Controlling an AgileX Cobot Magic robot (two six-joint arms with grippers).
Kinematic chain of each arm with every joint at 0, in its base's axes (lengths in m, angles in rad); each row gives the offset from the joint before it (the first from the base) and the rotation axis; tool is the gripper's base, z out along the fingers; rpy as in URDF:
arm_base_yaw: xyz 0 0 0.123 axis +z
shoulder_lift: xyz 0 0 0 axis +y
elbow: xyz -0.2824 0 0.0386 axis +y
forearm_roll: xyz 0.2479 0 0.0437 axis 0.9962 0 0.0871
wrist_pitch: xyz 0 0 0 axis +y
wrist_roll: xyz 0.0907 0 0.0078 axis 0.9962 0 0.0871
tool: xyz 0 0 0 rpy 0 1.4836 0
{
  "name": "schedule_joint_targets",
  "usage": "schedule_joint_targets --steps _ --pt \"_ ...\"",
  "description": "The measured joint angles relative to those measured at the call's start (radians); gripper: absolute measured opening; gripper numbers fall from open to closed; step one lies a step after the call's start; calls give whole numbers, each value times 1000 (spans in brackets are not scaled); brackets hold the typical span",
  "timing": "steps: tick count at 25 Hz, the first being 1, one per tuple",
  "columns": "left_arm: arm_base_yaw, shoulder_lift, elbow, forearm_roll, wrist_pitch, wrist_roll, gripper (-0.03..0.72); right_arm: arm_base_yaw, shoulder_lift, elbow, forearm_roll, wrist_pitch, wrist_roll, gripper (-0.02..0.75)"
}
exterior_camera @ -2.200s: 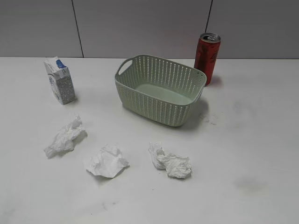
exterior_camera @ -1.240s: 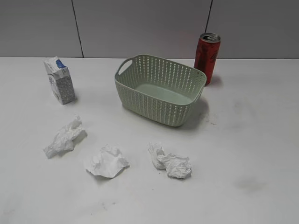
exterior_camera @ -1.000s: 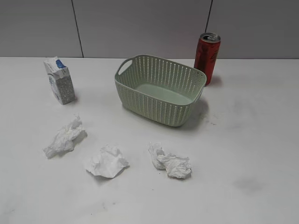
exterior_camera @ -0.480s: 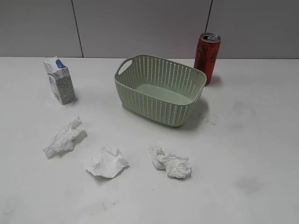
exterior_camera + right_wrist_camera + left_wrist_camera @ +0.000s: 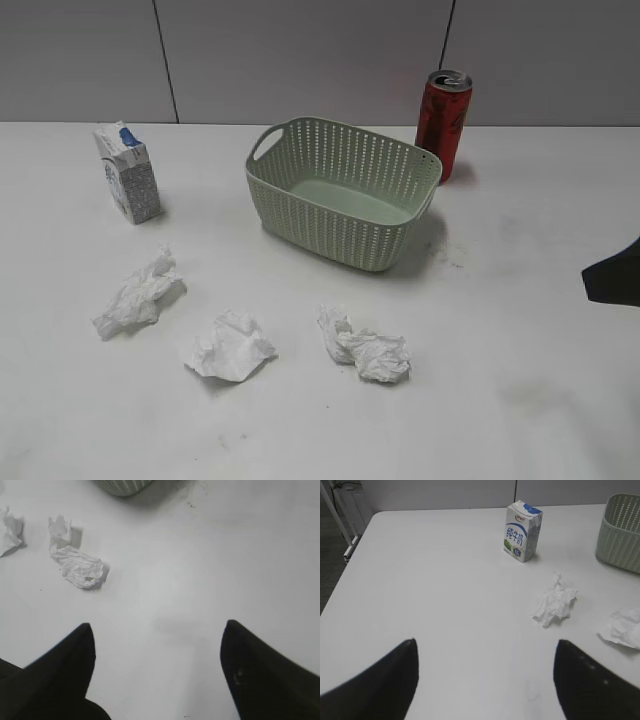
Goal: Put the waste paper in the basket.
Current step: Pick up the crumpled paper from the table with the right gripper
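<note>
Three crumpled white paper wads lie on the white table in front of the green basket [image 5: 340, 190]: a left wad [image 5: 138, 295], a middle wad [image 5: 230, 346] and a right wad [image 5: 366, 346]. The basket is empty. My right gripper [image 5: 157, 630] is open and empty above bare table, with the right wad [image 5: 77, 567] ahead to its left. A dark part of the right arm [image 5: 615, 275] shows at the exterior view's right edge. My left gripper [image 5: 485, 645] is open and empty, with the left wad [image 5: 554, 600] ahead to its right; it is out of the exterior view.
A red soda can [image 5: 443, 110] stands behind the basket's right end. A small milk carton [image 5: 128, 172] stands at the left, also in the left wrist view [image 5: 521, 531]. The table's left edge [image 5: 350, 565] drops off to the floor.
The right arm has come into the exterior view at the right edge. The papers, basket, can and carton have not moved.
</note>
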Motion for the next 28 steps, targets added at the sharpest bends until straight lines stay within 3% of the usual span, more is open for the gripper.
schedule_joint_targets --steps 6,18,23,28 --pt "0 0 0 -1 0 0 624 49 170 -92 -8 11 -19 587" --pt "0 0 0 -1 0 0 601 458 423 -123 -115 -139 88 587" --pt "0 0 0 -1 0 0 594 539 571 -211 -150 -176 92 587" --pt "0 0 0 -1 0 0 591 589 742 -304 -283 -190 108 587"
